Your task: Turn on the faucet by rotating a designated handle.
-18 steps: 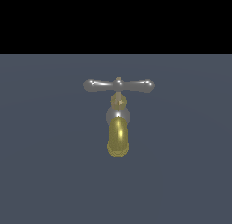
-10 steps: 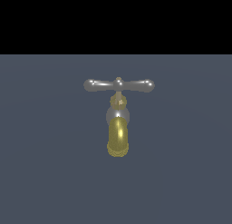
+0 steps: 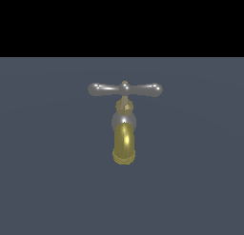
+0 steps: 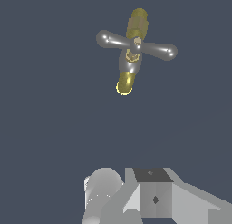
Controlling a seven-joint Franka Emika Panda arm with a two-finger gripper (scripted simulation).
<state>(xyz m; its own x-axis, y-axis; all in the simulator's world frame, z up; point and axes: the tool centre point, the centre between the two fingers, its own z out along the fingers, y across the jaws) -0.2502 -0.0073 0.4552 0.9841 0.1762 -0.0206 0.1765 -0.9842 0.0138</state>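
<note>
Faucet alone on the grey desk, arm well back from it.

The faucet [image 3: 124, 134] stands mid-desk [image 3: 52, 181]: gold rounded spout, silver ball body, brass stem; its handle [image 3: 125, 89], a slim silver crossbar with bulb ends and a silver centre knob, lies level across the top, wider than the spout; the exterior view shows no arm at all; the wrist view shows the faucet from above, the handle crossing the spout, and only grey parts of the arm at the frame's edge, well apart; nothing stands between; whether the hand is released or clenched I cannot tell.
</note>
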